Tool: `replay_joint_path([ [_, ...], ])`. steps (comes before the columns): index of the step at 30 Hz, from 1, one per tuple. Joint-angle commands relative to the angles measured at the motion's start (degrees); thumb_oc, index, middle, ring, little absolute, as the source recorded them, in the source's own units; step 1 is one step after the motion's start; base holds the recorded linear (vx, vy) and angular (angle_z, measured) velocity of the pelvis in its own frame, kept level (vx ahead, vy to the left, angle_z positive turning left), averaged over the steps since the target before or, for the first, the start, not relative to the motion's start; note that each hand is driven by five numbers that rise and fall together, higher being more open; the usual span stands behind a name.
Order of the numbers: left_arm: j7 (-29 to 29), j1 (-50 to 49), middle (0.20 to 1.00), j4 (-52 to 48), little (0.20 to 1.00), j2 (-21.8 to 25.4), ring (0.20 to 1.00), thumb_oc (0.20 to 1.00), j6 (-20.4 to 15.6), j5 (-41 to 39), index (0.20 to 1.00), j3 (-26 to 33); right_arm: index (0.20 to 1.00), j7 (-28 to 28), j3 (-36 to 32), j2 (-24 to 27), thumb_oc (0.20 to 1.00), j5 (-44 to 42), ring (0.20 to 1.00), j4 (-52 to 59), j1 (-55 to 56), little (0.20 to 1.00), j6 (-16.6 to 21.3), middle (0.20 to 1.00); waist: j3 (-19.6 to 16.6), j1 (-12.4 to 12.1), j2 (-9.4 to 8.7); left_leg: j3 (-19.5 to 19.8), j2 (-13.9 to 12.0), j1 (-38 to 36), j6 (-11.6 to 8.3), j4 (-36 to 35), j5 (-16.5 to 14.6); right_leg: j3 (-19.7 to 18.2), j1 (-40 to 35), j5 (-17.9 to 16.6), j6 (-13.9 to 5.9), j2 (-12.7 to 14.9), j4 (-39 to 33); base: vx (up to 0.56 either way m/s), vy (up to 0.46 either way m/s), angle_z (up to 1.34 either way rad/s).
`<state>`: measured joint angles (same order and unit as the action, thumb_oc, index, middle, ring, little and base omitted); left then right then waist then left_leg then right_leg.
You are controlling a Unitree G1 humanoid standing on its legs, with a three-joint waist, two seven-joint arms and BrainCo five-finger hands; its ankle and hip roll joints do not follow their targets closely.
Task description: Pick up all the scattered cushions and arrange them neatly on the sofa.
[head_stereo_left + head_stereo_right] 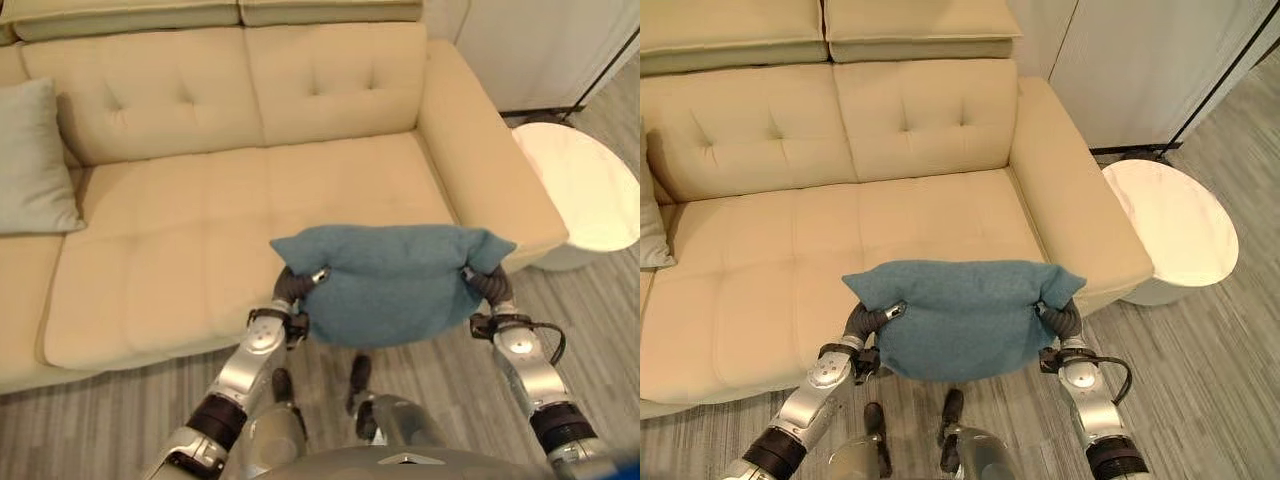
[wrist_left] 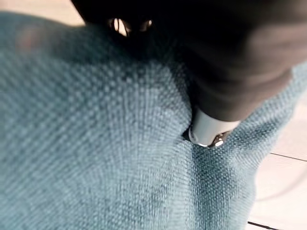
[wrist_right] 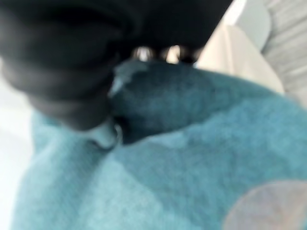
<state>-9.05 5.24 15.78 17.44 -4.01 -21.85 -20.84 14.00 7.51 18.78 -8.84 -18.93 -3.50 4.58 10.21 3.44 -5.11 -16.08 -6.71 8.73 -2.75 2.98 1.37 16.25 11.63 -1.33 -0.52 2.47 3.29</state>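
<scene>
Blue cushion (image 1: 392, 283) is up off the floor, carried between both hands in front of the sofa (image 1: 260, 200), over the front edge of the seat and the wood floor (image 1: 1200, 360). Left hand (image 1: 296, 286) grips its left top corner, right hand (image 1: 484, 280) the right top corner; the cushion hangs down between them, corners puckered up.

Head views vs wrist views: head views give the whole layout. The left eye view has a grey cushion (image 1: 35, 160) leaning on the sofa back at far left of the seat, well apart from the blue one. In the right eye view just its edge (image 1: 650, 225) is at the frame side. That view has more of the round white side table (image 1: 1170, 235), just beside the sofa's right arm; tabletop is bare.

Wrist views, very close: left wrist view has the blue weave (image 2: 96, 143) w/ the left hand's (image 2: 208, 132) thumb pressed into the fabric, dark cover above. Right wrist view has the right hand (image 3: 103, 134) likewise dug into a fold of the cushion (image 3: 192, 158), so both hands are pinching cloth. Finger detail beyond that can't be made out.
</scene>
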Motion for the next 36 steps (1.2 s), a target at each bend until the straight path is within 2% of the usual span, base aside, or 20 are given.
replay_joint_path([
  [1,1.7,1.1,0.2,-6.3,0.2,-0.8,0.2,0.2,-4.8,-1.2,0.2,0.7,0.2,-0.1,-0.8,1.0,0.2,-0.5,0.2,5.9,0.6,0.2,4.1,0.2,-5.6,-0.1,-0.33,-0.4,0.6,1.9,-0.26,1.1,-0.7,-3.0,-10.5,7.2,-6.88,4.8,3.0,0.12,0.159,-0.07],
  [3,1.8,1.2,0.2,-6.4,0.2,-0.3,0.2,0.2,-4.7,-0.9,0.2,0.9,0.2,-0.4,-0.5,0.3,0.2,-0.3,0.2,5.7,0.5,0.2,3.9,0.2,-5.5,-0.2,-0.56,-0.9,1.8,0.5,1.1,1.6,-2.6,-4.1,-9.7,6.8,-7.55,6.2,7.2,0.14,0.2,-0.16],
  [4,1.6,1.3,0.2,-6.5,0.2,0.0,0.2,0.2,-4.7,-0.8,0.2,1.1,0.2,-0.6,-0.4,0.0,0.2,-0.1,0.2,5.7,0.4,0.2,3.8,0.2,-5.4,-0.3,-0.65,-1.0,2.4,-0.3,1.73,1.6,-3.2,-4.6,-8.8,5.4,-8.25,6.8,9.8,0.16,0.292,-0.16],
  [5,1.3,1.4,0.2,-6.8,0.2,0.7,0.2,0.2,-4.8,-0.7,0.2,1.5,0.2,-0.7,-0.1,-0.3,0.2,0.3,0.2,5.7,-0.2,0.2,3.6,0.2,-4.8,-0.1,-0.57,-1.4,3.2,-1.5,2.99,1.4,-4.0,-6.3,-6.1,1.5,-9.4,7.8,15.9,0.14,0.295,-0.2],
  [6,1.2,1.6,0.2,-7.0,0.2,1.0,0.2,0.2,-4.9,-0.7,0.2,1.7,0.2,-0.9,0.2,-0.6,0.2,0.3,0.2,5.6,-0.6,0.2,3.6,0.2,-4.3,0.0,-0.14,-1.4,3.2,-2.1,3.51,1.2,-4.3,-7.4,-4.4,0.9,-9.45,7.6,19.1,0.08,0.215,-0.29],
  [9,1.0,1.7,0.2,-6.7,0.2,1.2,0.2,0.2,-5.3,-0.3,0.2,2.0,0.2,-0.8,0.4,-1.0,0.2,0.4,0.2,5.1,-1.0,0.2,3.7,0.2,-4.0,0.0,0.33,-1.6,3.5,-3.7,3.79,0.5,-4.8,-8.3,-2.4,1.6,-9.51,7.0,21.4,0.1,0.125,-0.18],
  [12,1.0,1.6,0.2,-7.2,0.2,0.7,0.2,0.2,-5.7,-0.5,0.2,2.5,0.2,-0.8,0.3,-0.8,0.2,0.3,0.2,4.7,-1.2,0.2,3.9,0.2,-3.9,1.0,1.09,0.3,4.8,-6.5,3.66,-1.2,-5.3,-9.8,-0.1,4.0,-7.83,3.5,16.6,0.21,0.091,-0.02],
  [14,1.0,1.6,0.2,-7.4,0.2,0.7,0.2,0.2,-5.9,-0.7,0.2,2.7,0.2,-0.8,0.2,-0.6,0.2,0.1,0.2,4.7,-1.4,0.2,3.9,0.2,-4.0,1.2,1.19,0.6,5.1,-6.8,3.58,-1.6,-5.3,-9.9,0.4,3.3,-7.7,2.9,13.6,0.13,0.03,0.22],
  [16,0.7,2.6,0.2,-7.3,0.2,0.3,0.2,0.2,-6.2,-0.7,0.2,2.8,0.2,-0.6,0.2,-0.3,0.2,-0.1,0.2,4.8,-2.0,0.2,4.1,0.2,-3.7,1.9,0.61,2.3,6.5,-8.4,3.39,-2.0,-6.3,-10.5,2.0,1.1,-8.1,1.8,5.2,0.2,-0.008,0.11],
  [17,0.7,2.6,0.2,-7.3,0.2,0.3,0.2,0.2,-6.2,-0.7,0.2,2.8,0.2,-0.6,0.2,-0.4,0.2,-0.1,0.2,4.8,-2.0,0.2,4.2,0.2,-3.7,2.0,0.6,2.3,6.5,-8.3,3.38,-2.0,-6.2,-10.4,1.9,0.8,-8.07,1.8,4.7,0.26,-0.043,0.39],
  [19,0.9,3.7,0.2,-6.8,0.2,-0.1,0.2,0.2,-7.2,-0.4,0.2,2.9,0.2,-0.7,0.1,-0.1,0.2,-0.1,0.2,4.6,-1.9,0.2,4.5,0.2,-3.6,2.5,0.0,4.8,7.6,-9.3,3.08,-1.6,-7.5,-12.6,2.4,-0.4,-8.71,1.0,2.5,0.21,-0.078,0.65],
  [21,1.2,3.3,0.2,-6.8,0.2,-0.5,0.2,0.2,-7.1,-0.3,0.2,2.5,0.2,-0.8,0.0,0.1,0.2,-0.1,0.2,4.1,-1.5,0.2,4.7,0.2,-3.8,2.5,-0.24,5.8,7.9,-9.3,2.94,-0.6,-8.2,-13.7,1.2,-0.7,-7.96,0.7,1.8,0.18,-0.104,0.82],
  [23,1.7,2.6,0.2,-7.2,0.2,-0.8,0.2,0.2,-7.1,-0.5,0.2,2.5,0.2,-1.1,-0.3,0.7,0.2,-0.2,0.2,4.0,-0.8,0.2,4.7,0.2,-4.5,2.6,-0.22,6.6,7.6,-9.7,2.28,0.5,-9.3,-14.3,0.2,-0.6,-7.44,0.2,1.8,0.22,-0.14,0.42],
  [26,2.5,1.6,0.2,-7.5,0.2,-1.4,0.2,0.2,-6.8,-0.8,0.2,2.1,0.2,-1.5,-0.9,1.8,0.2,-0.6,0.2,4.5,1.4,0.2,5.2,0.2,-4.8,2.9,-0.88,6.7,5.3,-7.6,-0.38,7.9,-10.5,-11.9,-3.4,1.0,-5.28,0.4,0.5,0.16,-0.199,0.35],
  [27,2.6,1.1,0.2,-7.9,0.2,-1.6,0.2,0.2,-6.7,-1.2,0.2,2.3,0.2,-1.7,-0.8,2.5,0.2,-0.7,0.2,4.9,1.7,0.2,5.1,0.2,-4.3,2.8,-1.5,6.5,3.9,-3.9,-1.34,14.9,-9.2,-10.6,-5.2,1.4,-4.42,0.6,-0.4,0.08,-0.157,0.89],
  [29,2.5,1.0,0.2,-7.9,0.2,-1.7,0.2,0.2,-6.7,-1.4,0.2,2.5,0.2,-1.7,-0.9,2.6,0.2,-0.9,0.2,4.9,1.8,0.2,5.0,0.2,-4.2,2.7,-1.59,6.4,3.3,-2.4,-1.43,16.7,-9.0,-10.0,-5.8,1.8,-4.14,0.6,-0.9,0.06,-0.066,0.78],
  [30,2.4,0.7,0.2,-8.4,0.2,-1.8,0.2,0.2,-6.4,-1.7,0.2,2.8,0.2,-1.4,-1.1,2.8,0.2,-0.9,0.2,5.0,2.1,0.2,4.9,0.2,-4.1,2.1,-1.84,5.9,2.0,-0.4,-1.02,15.3,-8.8,-8.9,-6.9,2.6,-4.15,1.1,-1.2,0.06,-0.027,0.42],
  [32,2.4,0.6,0.2,-8.5,0.2,-1.8,0.2,0.2,-6.3,-1.6,0.2,3.0,0.2,-1.4,-1.4,2.9,0.2,-0.9,0.2,5.2,2.3,0.2,4.9,0.2,-4.2,2.0,-1.94,5.7,1.3,-0.1,-1.02,13.6,-8.0,-8.6,-7.3,2.9,-4.23,1.3,-1.4,0.1,0.023,0.32],
  [33,2.0,0.7,0.2,-8.8,0.2,-1.4,0.2,0.2,-6.1,-1.3,0.2,3.4,0.2,-1.2,-1.6,3.2,0.2,-0.8,0.2,5.6,2.5,0.2,4.8,0.2,-4.1,1.4,-1.79,5.8,0.2,1.2,-1.48,9.8,-4.9,-8.4,-8.0,3.7,-4.22,1.0,-1.3,0.13,0.042,0.27],
  [36,1.6,0.3,0.2,-9.5,0.2,-1.4,0.2,0.2,-6.3,-1.5,0.2,3.8,0.2,-1.3,-1.4,3.3,0.2,-0.7,0.2,6.0,2.3,0.2,4.8,0.2,-4.1,0.9,-1.31,7.5,-0.2,0.4,-2.03,6.3,-3.8,-9.0,-8.1,4.7,-4.02,0.3,-0.8,0.13,0.096,0.07],
])
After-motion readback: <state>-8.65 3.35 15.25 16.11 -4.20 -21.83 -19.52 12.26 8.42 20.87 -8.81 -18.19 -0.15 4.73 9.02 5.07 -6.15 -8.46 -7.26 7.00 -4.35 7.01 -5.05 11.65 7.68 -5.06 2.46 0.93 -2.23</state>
